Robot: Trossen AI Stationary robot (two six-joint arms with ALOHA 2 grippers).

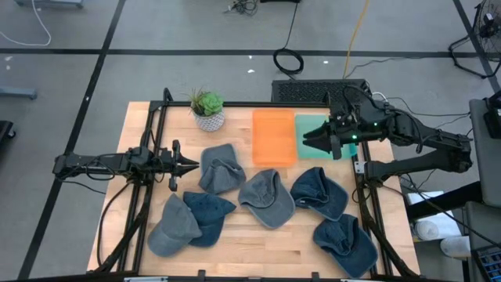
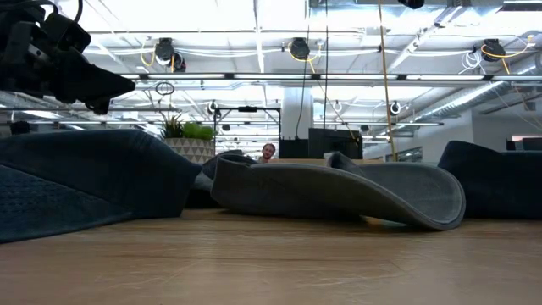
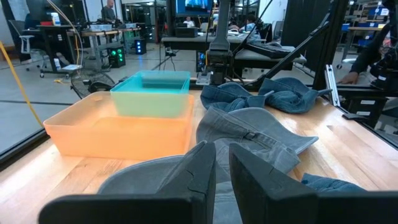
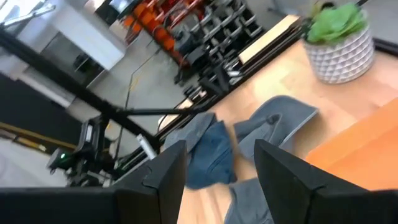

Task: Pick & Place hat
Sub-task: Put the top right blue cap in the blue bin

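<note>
With 6 hats on the table [image 1: 243,235], the empty right pincer [image 1: 307,139], fingers apart over the teal bin [image 1: 313,125], should descend onto the nearest blue hat [image 1: 319,192] and pinch its crown.

Bright overhead ceiling lights [image 2: 292,47], soft shadows; right wrist view motion-blurred.

Right pincer [image 4: 214,180] fingers apart, grey hat [image 4: 277,121], blue hat [image 4: 208,155], potted plant [image 4: 339,40], orange bin [image 4: 360,155]
</note>
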